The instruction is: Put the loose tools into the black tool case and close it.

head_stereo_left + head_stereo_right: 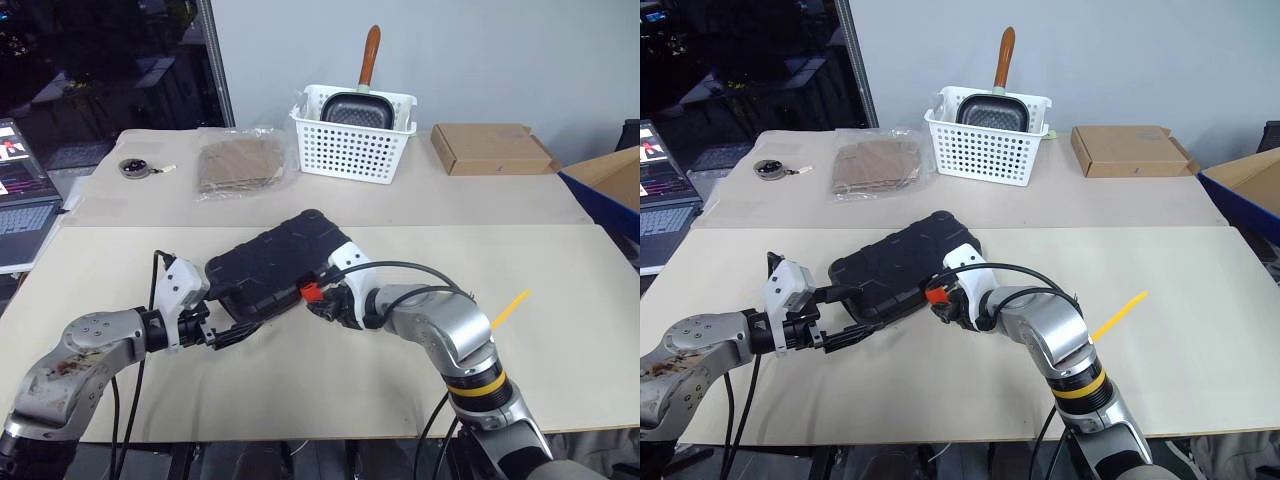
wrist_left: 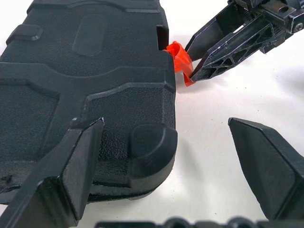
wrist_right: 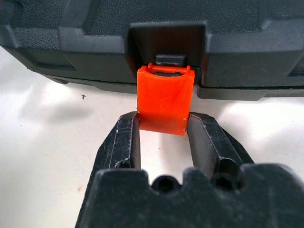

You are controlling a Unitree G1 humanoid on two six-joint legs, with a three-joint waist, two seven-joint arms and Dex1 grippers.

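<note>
Right gripper (image 3: 161,137) pinches orange latch (image 3: 164,97) of shut black tool case (image 1: 275,260); left gripper (image 2: 175,161) wide open, empty. White basket (image 1: 355,150) holds pan (image 1: 355,108).

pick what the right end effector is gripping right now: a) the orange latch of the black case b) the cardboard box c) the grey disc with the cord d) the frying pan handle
a: the right wrist view shows the right end effector with its two black fingers pressed against either side of the small orange latch at the front edge of the closed black tool case.
</note>
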